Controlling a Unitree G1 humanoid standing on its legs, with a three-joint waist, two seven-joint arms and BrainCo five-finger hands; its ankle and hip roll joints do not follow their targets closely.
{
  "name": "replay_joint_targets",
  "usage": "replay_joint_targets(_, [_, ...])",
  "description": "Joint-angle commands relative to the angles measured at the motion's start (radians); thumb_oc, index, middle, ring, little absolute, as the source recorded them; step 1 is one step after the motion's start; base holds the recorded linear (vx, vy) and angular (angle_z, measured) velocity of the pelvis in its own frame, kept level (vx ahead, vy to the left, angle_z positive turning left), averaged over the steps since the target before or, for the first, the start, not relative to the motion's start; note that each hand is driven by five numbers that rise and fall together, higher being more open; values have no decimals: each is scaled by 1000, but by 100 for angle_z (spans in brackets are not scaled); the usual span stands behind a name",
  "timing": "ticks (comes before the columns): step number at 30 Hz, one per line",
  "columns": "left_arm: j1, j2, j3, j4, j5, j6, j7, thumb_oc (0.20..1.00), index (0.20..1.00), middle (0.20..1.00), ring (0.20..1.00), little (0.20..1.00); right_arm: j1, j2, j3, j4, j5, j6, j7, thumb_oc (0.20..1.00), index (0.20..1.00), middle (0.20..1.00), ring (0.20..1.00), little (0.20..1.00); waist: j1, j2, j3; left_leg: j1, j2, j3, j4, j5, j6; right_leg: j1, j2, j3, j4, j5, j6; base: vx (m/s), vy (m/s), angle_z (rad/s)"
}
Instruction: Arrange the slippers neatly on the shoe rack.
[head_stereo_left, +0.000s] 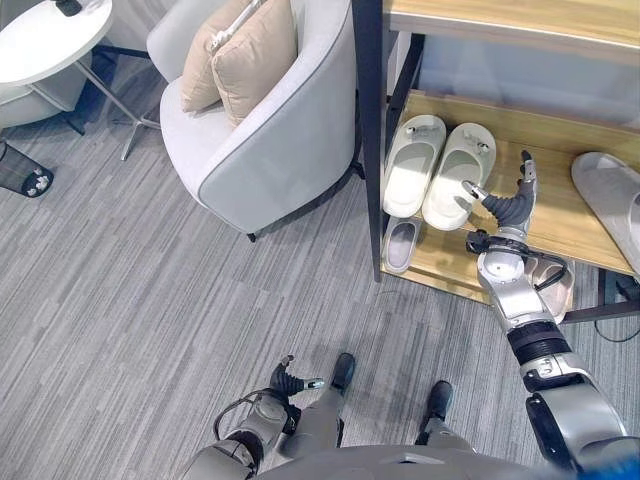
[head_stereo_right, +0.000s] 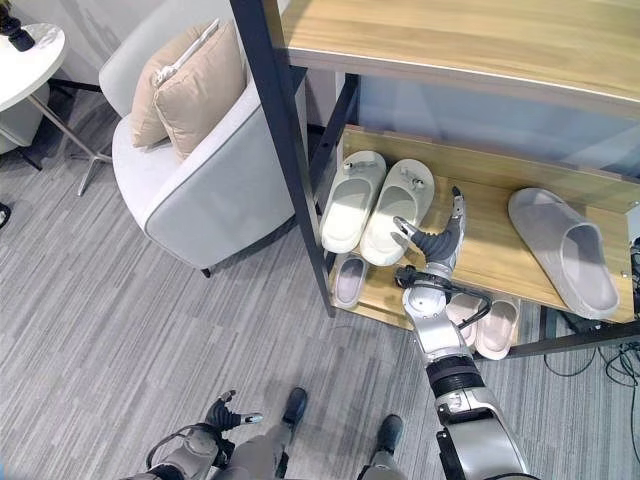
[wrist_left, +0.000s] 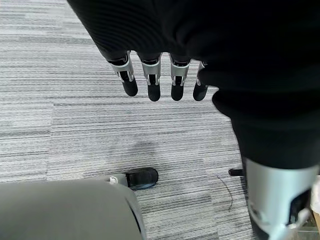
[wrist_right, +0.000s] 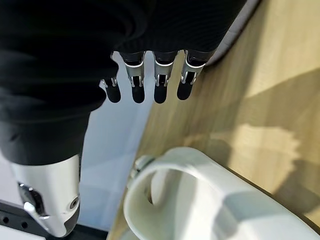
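Two white slippers (head_stereo_left: 412, 162) (head_stereo_left: 458, 172) lie side by side on the wooden middle shelf (head_stereo_left: 545, 225) of the shoe rack, at its left end. My right hand (head_stereo_left: 505, 208) hovers just right of them, open, with its fingers (wrist_right: 157, 80) straight and pointing to the back of the shelf. Its thumb reaches over the edge of the nearer white slipper (wrist_right: 200, 200); I cannot tell whether it touches. A grey slipper (head_stereo_right: 562, 250) lies alone at the shelf's right end. My left hand (head_stereo_left: 290, 380) hangs low over the floor, open, with straight fingers (wrist_left: 152, 82).
On the bottom shelf lie a small grey slipper (head_stereo_left: 400, 245) and a pink pair (head_stereo_right: 480, 320). The rack's black post (head_stereo_left: 368, 130) stands left of the white slippers. A grey armchair (head_stereo_left: 270, 130) with beige cushions and a round white table (head_stereo_left: 50, 40) stand to the left.
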Motion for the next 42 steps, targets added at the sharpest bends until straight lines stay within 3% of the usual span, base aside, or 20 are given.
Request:
replay_joint_targets(1, [-6, 3, -45, 141, -9, 19, -19, 1000, 1000, 1000, 1000, 1000, 7, -52, -13, -49, -40, -45, -3, 1000, 1000, 1000, 1000, 1000, 20, -24, -4, 1, -27, 60, 2, -84, -11, 73, -65, 35, 8, -21, 68, 41, -61, -14])
replay_joint_targets(2, [4, 7, -38, 141, 9, 15, -25, 1000, 1000, 1000, 1000, 1000, 23, -111, -35, -25, -93, -17, 5, 1000, 1000, 1000, 1000, 1000, 13, -29, -10, 8, -21, 69, 2, -86, -13, 74, -60, 41, 8, -23, 66, 30, -57, -15])
replay_joint_targets(9, [14, 29, -32, 142, 28, 4, -53, 1000, 1000, 1000, 1000, 1000, 6, -272, -83, 94, -181, 40, -28, 1000, 1000, 1000, 1000, 1000, 5, -28, -15, 1, -11, 85, 2, -84, -19, 59, -50, 54, 8, -22, 67, 11, -46, -5])
replay_joint_targets(13, [22, 33, -39, 146, 21, -1, -63, 1000, 1000, 1000, 1000, 1000, -18, -301, -111, 147, -164, 56, -57, 1000, 1000, 1000, 1000, 1000, 0, -21, -9, -3, -7, 95, 2, -83, -21, 50, -46, 65, 8, -22, 66, 10, -43, -10])
replay_joint_targets(26, [-3, 19, -23, 139, -11, 20, -50, 1000, 1000, 1000, 1000, 1000, 121, -194, -201, 129, -184, 168, -129, 1000, 1000, 1000, 1000, 1000, -37, -13, -13, 14, 2, 123, 2, -98, -15, 52, -42, 87, 8, -32, 60, 35, -20, -5])
replay_joint_targets(42, [-25, 31, -13, 140, -40, 56, -57, 1000, 1000, 1000, 1000, 1000, 100, -107, -32, 32, 15, 79, 117, 1000, 1000, 1000, 1000, 1000, -58, -48, -4, 31, 10, 154, 2, -104, -11, 47, -36, 109, 8, -27, 54, 7, 2, -4])
